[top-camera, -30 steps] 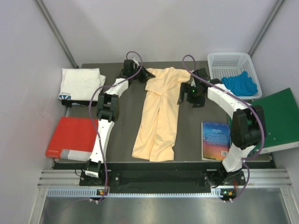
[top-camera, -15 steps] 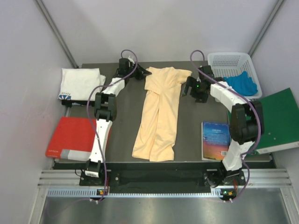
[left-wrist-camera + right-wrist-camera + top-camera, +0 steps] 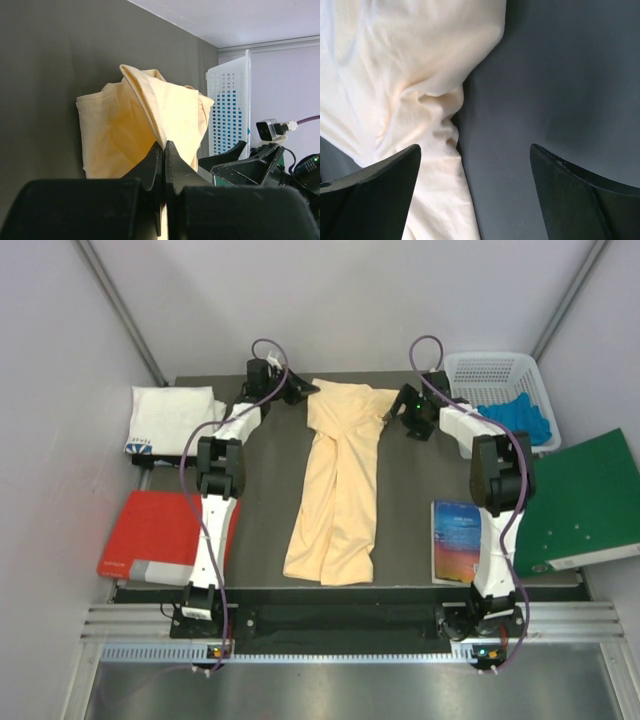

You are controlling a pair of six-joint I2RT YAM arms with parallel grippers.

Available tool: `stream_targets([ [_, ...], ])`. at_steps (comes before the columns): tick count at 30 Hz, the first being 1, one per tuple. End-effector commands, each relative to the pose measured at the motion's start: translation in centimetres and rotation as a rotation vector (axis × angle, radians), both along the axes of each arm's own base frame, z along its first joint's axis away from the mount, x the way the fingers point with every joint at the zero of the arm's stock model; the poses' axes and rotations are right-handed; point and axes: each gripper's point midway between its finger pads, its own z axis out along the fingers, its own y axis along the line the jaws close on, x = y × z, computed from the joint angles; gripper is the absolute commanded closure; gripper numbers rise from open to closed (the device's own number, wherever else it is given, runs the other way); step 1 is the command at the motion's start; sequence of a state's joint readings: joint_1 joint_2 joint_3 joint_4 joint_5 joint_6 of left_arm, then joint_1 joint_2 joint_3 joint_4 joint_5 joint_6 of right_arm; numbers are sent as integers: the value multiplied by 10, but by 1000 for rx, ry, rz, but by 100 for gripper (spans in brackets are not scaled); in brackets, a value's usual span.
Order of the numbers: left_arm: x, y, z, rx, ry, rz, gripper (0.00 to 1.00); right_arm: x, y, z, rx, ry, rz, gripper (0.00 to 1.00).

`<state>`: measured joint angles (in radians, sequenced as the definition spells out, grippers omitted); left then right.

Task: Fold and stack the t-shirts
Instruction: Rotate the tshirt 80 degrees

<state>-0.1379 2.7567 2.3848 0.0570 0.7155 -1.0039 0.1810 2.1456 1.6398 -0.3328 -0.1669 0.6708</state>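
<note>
The pale peach-yellow t-shirt (image 3: 340, 480) lies lengthwise down the middle of the dark table, its top bunched at the far edge. My left gripper (image 3: 304, 392) sits at the shirt's far left corner. In the left wrist view this gripper (image 3: 164, 145) is shut on a raised fold of the shirt (image 3: 130, 125). My right gripper (image 3: 392, 412) hovers at the far right corner. Its jaws (image 3: 475, 150) stand open over the shirt's edge (image 3: 410, 75) and bare table, gripping nothing. The white t-shirt (image 3: 172, 418) with a small dark-blue print lies folded at the far left.
A white basket (image 3: 495, 380) holding a blue cloth (image 3: 515, 418) stands at the far right, also visible as the basket (image 3: 227, 110) past the shirt. A green folder (image 3: 590, 500) and a blue book (image 3: 462, 540) lie right, a red book (image 3: 160, 535) left.
The left gripper closed on the shirt's far left corner and drew slightly back. The right arm swung toward the far edge, up to the shirt's right corner. The shirt's top has bunched narrower.
</note>
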Motion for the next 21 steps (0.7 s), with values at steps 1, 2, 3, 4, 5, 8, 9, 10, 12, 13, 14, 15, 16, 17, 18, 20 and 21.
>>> stream_targets([
  [1, 4, 12, 63, -22, -134, 9, 100, 37, 8, 22, 40, -124, -49, 11],
  [2, 3, 11, 63, -20, -130, 4, 100, 39, 6, 20, 38, -130, -62, 10],
  [3, 2, 12, 58, -16, -116, 2, 100, 42, 5, 21, 39, -139, -74, 10],
  [4, 1, 12, 56, -11, -116, -1, 100, 46, 5, 19, 39, -146, -83, 10],
  [5, 1, 13, 55, -7, -112, -2, 100, 51, 5, 21, 42, -162, -89, 10],
  [8, -3, 16, 47, -2, -86, -8, 100, 65, 9, 21, 56, -188, -94, 10],
  [9, -4, 17, 47, -2, -82, -11, 100, 69, 10, 21, 63, -192, -99, 10],
  [10, -7, 17, 43, 1, -74, -18, 100, 76, 12, 21, 70, -202, -99, 10],
  [12, -10, 16, 38, 0, -62, -29, 100, 84, 17, 22, 93, -212, -97, 10],
  [13, -11, 15, 35, -2, -57, -36, 100, 93, 21, 21, 102, -218, -92, 9],
  [14, -15, 13, 35, -10, -54, -64, 100, 96, 24, 22, 112, -219, -80, 9],
  [15, -16, 13, 35, -15, -53, -74, 97, 97, 26, 15, 112, -202, -75, 9],
  [16, -19, 12, 38, -14, -60, -87, 74, 102, 28, 26, 115, -227, -69, 9],
  [17, -21, 12, 41, -15, -64, -100, 65, 103, 30, 29, 114, -234, -63, 8],
  [18, -22, 14, 44, -11, -72, -103, 45, 102, 32, 35, 105, -246, -50, 8],
  [20, -27, 17, 58, -2, -97, -108, 1, 101, 32, 43, 91, -261, -38, 7],
  [21, -28, 19, 60, -3, -100, -107, 1, 100, 32, 50, 81, -278, -25, 7],
])
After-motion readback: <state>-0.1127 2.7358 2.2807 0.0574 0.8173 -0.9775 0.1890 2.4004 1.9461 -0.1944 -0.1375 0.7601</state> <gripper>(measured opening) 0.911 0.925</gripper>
